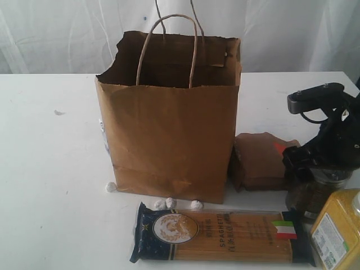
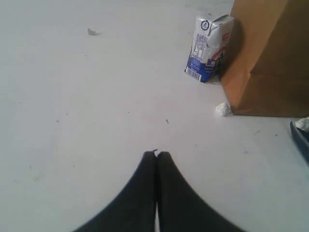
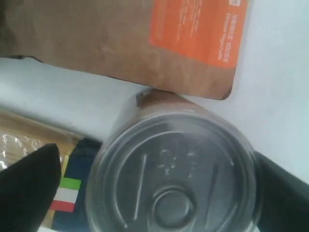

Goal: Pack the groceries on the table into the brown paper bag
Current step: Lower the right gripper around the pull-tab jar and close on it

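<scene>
**Right gripper astride the jar, nothing gripped yet**

We see the right gripper [image 3: 159, 164] placed over the silver-lidded jar [image 3: 174, 179] with its jaws spread to both sides of the lid. One finger [image 3: 285, 193] seems to touch the jar wall and the other stands apart from it, so nothing is pinched. The left gripper [image 2: 155, 157] has its jaws pressed together on nothing, held up over the table [image 2: 72, 121] on the near-left side of the brown paper bag [image 1: 169, 135].

We judge the first risk to be an uneven close. The finger already at the wall could push the jar sideways against the small orange-labelled brown pouch [image 1: 261, 160] before the other finger arrives. The wall is smooth and round, so a weak hold may slip during the lift. The bag is tall, with a ragged rim and loop handles above its mouth, and the jar could catch there and tip the bag.

The jar stands upright to the right of the bag in the exterior view, touching the pouch that lies between them. It has a clear wall, dark brownish contents and a flat ribbed metal lid with a pull ring.
</scene>
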Robot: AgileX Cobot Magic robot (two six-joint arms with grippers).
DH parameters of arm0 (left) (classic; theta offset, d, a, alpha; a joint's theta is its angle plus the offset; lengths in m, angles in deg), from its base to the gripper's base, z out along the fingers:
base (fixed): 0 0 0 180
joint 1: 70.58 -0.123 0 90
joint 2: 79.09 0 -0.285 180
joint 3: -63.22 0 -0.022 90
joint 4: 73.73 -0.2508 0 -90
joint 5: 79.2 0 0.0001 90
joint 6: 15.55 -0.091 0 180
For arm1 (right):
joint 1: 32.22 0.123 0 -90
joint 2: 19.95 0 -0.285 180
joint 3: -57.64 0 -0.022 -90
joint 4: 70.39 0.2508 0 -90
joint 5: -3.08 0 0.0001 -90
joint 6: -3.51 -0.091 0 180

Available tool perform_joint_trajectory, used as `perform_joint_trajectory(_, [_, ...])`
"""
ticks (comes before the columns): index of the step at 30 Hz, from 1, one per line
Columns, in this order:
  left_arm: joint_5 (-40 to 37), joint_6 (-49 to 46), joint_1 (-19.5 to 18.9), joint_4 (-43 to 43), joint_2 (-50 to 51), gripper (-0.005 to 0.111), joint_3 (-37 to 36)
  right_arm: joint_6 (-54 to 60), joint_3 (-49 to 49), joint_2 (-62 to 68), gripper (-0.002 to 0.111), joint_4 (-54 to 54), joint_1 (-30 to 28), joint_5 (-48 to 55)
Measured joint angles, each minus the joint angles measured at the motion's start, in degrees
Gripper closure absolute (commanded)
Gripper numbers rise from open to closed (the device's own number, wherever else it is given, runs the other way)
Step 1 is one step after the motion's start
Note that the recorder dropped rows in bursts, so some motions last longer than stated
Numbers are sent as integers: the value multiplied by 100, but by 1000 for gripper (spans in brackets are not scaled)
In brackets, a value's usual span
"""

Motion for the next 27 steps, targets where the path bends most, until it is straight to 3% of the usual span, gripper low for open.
perform_joint_trajectory(6, [0, 0, 0, 0, 0, 107, 0, -8, -4, 0, 25, 0, 0, -85])
perform_joint_trajectory(16, [0, -10, 0, 0, 0, 107, 0, -8, -4, 0, 68, -35, -4, -212])
perform_joint_trajectory(19, [0, -10, 0, 0, 0, 107, 0, -19, -4, 0, 75, -35, -4, -201])
perform_joint_trajectory(24, [0, -10, 0, 0, 0, 107, 0, -22, -4, 0, 75, -35, -4, -190])
perform_joint_trajectory(27, [0, -10, 0, 0, 0, 107, 0, -22, -4, 0, 59, -35, -4, -180])
